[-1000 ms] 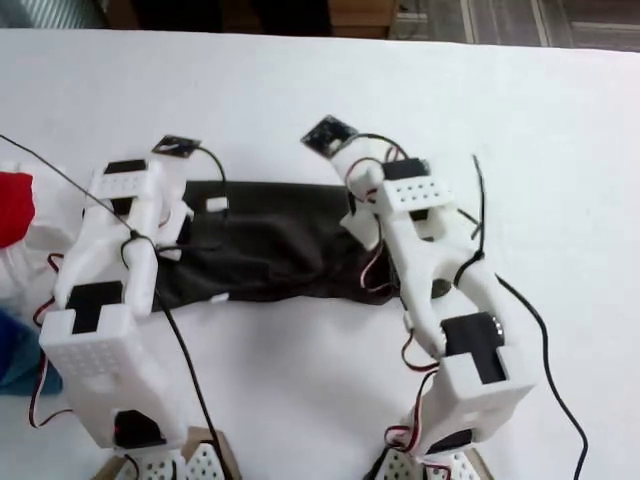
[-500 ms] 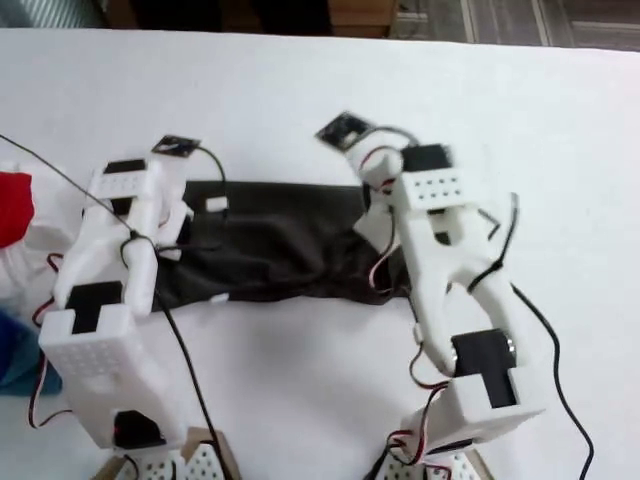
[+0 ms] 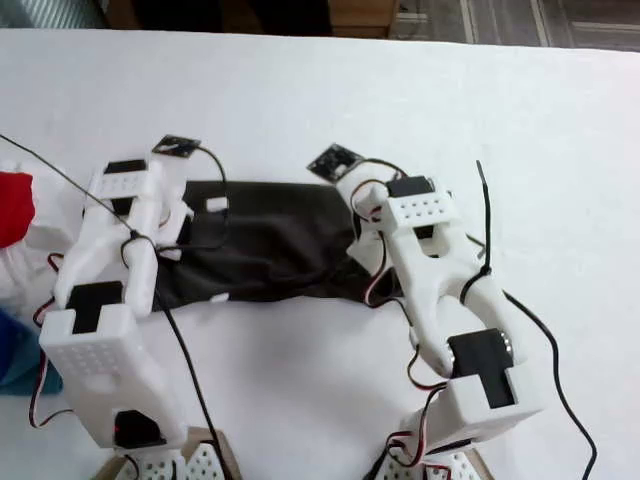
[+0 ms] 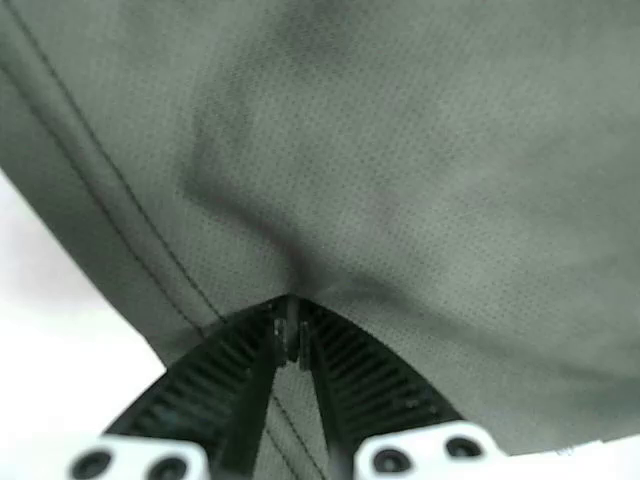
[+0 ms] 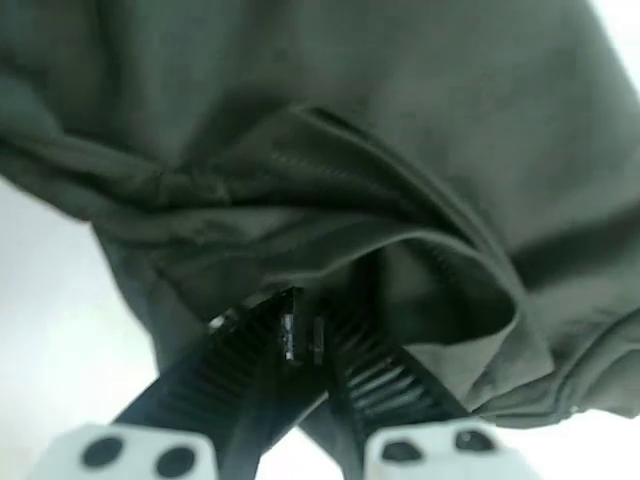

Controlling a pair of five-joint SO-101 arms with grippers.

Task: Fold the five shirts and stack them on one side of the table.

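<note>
A dark grey shirt (image 3: 270,240) lies as a long folded strip across the middle of the white table (image 3: 300,90). My left gripper (image 3: 178,228) is at the strip's left end. It is shut on a pinch of the fabric (image 4: 330,180), with the fingertips (image 4: 290,335) pressed together. At the strip's right end my right gripper (image 3: 366,238) is shut on a bunched fold of the same shirt (image 5: 330,190), its tips (image 5: 300,338) closed under the creased cloth.
At the table's left edge lie a red shirt (image 3: 12,205), a white one (image 3: 28,262) and a blue one (image 3: 14,352). Black cables trail from both arms over the table. Bare table surface stretches behind the shirt and to the right.
My right arm swung to the right, pulling the shirt's right end with it, then came back left and slightly toward the front. The left arm has not moved.
</note>
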